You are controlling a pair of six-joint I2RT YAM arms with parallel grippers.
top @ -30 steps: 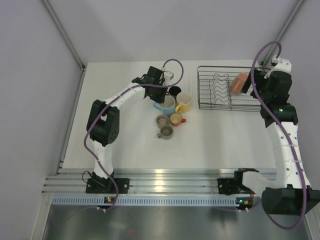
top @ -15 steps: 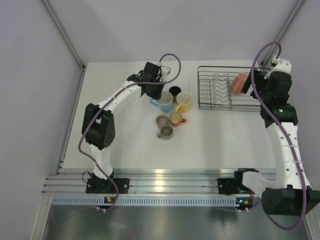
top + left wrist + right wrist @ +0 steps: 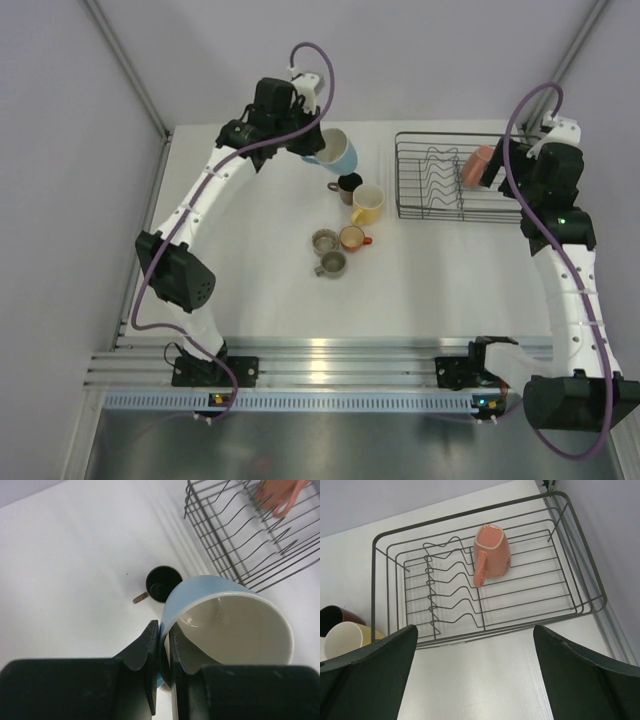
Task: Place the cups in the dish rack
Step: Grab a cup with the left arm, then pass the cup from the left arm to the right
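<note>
The left gripper (image 3: 162,635) is clenched on the rim of the light blue cup (image 3: 200,592), holding it tilted in the air at 11 o'clock from the dark brown cup (image 3: 349,184); the dish rack (image 3: 420,175) sits at its 3 o'clock. The right gripper (image 3: 475,630) hangs released at the rack's 3 o'clock end; the pink cup (image 3: 492,550) stands inside upside down.

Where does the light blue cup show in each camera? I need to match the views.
Top external: light blue cup at upper centre, left of the dish rack.
Left wrist: lower right, its wall pinched by the left gripper.
Right wrist: not in it.
Shared landmark: the dish rack.
</note>
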